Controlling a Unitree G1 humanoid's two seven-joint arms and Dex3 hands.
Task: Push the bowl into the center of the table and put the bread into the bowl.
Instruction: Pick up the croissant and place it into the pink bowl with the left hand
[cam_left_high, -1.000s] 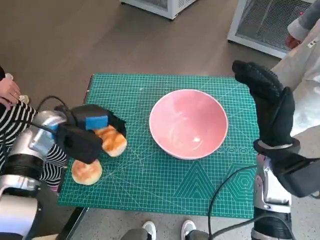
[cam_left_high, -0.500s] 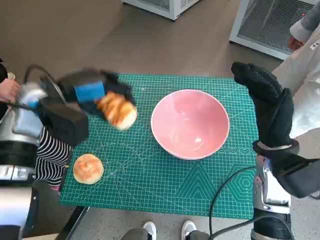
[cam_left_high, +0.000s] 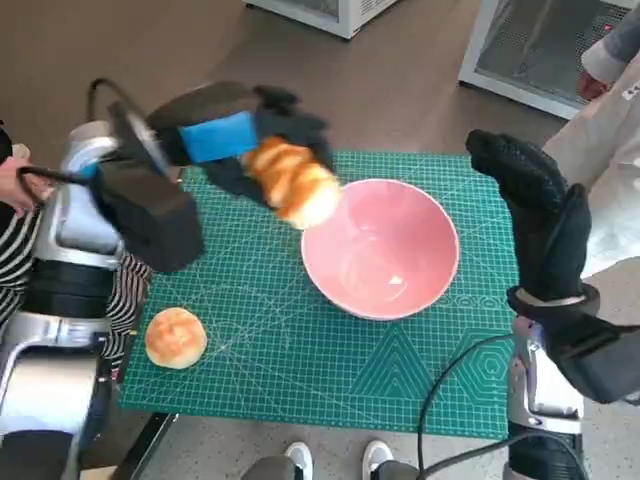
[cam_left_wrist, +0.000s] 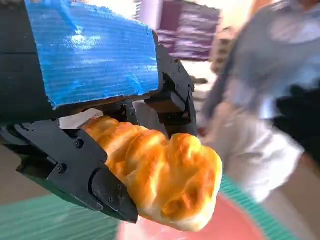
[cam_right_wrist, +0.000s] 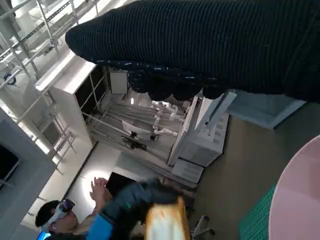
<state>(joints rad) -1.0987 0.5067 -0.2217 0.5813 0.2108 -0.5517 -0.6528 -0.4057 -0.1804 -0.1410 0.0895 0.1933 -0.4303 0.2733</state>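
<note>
A green cutting mat covers the small table and carries the task's things. The pink bowl stands upright on the mat, near its middle and somewhat toward the robot's right, with nothing inside it. The left hand, black with blue tape across its back, is lifted above the mat's far left part and grasps a golden twisted bread; in the left wrist view the black fingers clamp the bread from both sides, and the loaf juts out past them. From the head view the bread hangs in the air at the bowl's left rim, not touching the bowl. The right hand, in its black knitted glove, stands raised beside the bowl's right edge with the fingers stretched out and nothing in them; it does not seem to touch the bowl. A round bun lies on the mat near the front left corner, well apart from the bowl. A person's pale sleeve shows at the right edge.
</note>
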